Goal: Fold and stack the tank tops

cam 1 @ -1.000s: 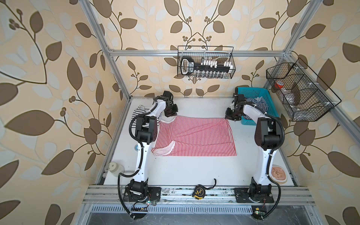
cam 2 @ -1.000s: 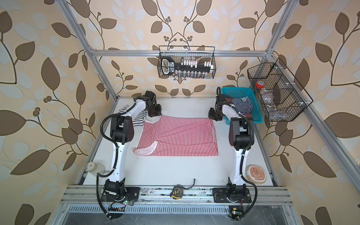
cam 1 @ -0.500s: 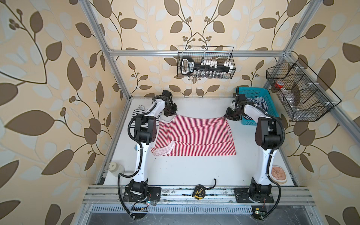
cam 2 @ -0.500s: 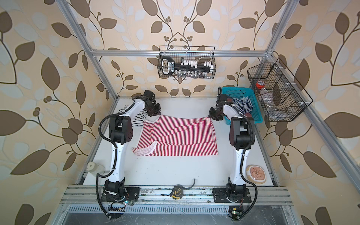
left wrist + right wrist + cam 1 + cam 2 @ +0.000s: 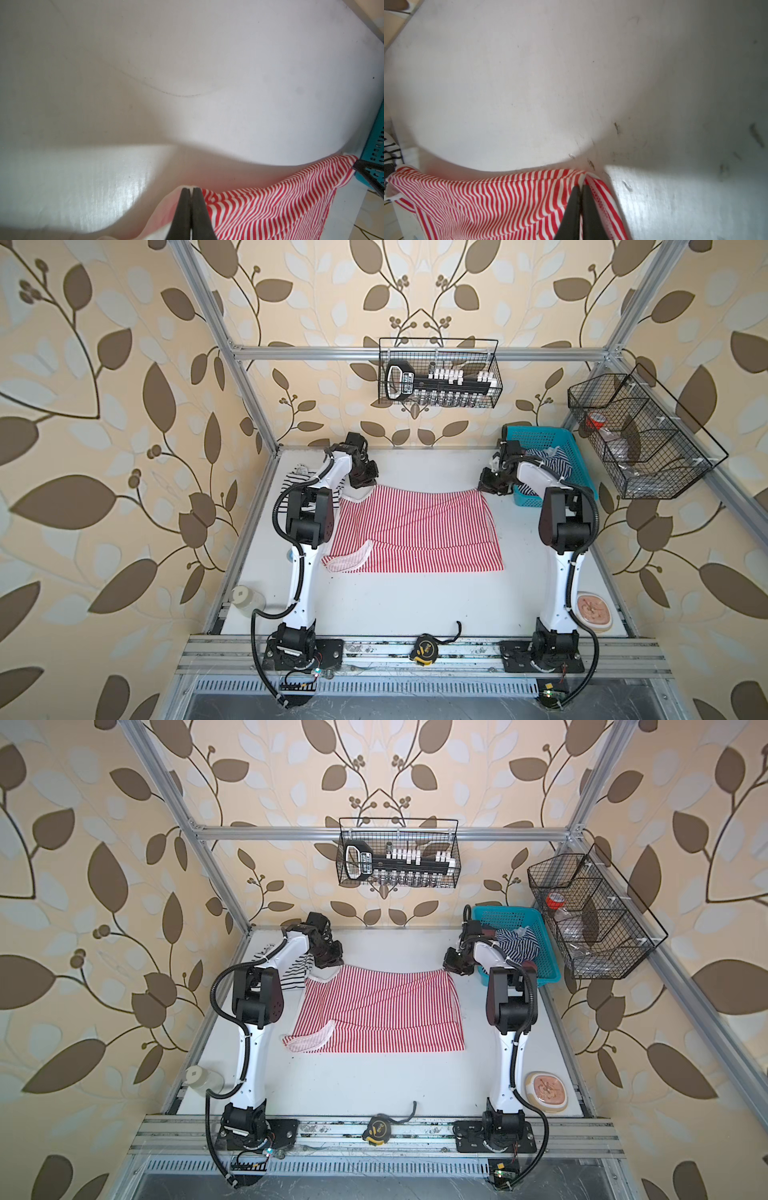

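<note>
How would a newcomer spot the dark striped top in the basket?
Look at the far right corner of the white table, where a turquoise basket stands. The navy-and-white tank top lies bunched inside it, the only top not on the table: the red-and-white tank top is spread mid-table, the black-and-white tank top lies far left.

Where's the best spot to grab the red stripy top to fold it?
Its two far corners, coming from the back edge. The red top lies flat and wide, so a pinch at each corner should lift that edge evenly. The left tool and right tool are shut there.
</note>
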Controlling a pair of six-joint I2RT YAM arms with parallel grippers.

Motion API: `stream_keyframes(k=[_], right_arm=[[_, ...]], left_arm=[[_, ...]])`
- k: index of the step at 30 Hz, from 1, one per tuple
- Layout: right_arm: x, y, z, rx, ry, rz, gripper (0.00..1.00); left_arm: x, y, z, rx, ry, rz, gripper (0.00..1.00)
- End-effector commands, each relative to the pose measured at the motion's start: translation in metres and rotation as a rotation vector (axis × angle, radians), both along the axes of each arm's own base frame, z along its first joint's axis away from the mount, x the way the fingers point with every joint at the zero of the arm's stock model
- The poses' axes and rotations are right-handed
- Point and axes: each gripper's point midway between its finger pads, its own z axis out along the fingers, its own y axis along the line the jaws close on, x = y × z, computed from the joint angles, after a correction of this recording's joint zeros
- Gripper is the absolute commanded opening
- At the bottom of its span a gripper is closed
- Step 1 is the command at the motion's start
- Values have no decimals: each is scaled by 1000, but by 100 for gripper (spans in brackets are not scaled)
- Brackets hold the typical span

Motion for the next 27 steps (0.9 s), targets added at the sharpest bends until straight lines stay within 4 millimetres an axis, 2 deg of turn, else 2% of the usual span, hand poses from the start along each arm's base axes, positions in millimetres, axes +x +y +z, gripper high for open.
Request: stream_keyframes(k=[1, 10, 11, 17, 27], right_arm=[[2, 0, 8, 6, -19, 13, 0], [-25, 4, 37, 20, -95, 31, 0], [-30, 5, 39, 21, -97, 32, 0], [-57, 4, 51, 7, -111, 47, 0], [-107, -2, 40, -44, -50, 54, 0]], left_arm=[[5, 5, 35, -20, -60, 14, 0], [-1, 3, 64, -43, -118, 7, 0], [-8, 4, 57, -42, -96, 7, 0], [-19, 3, 70, -54, -108, 7, 0], [-66, 10, 69, -53, -71, 19, 0]])
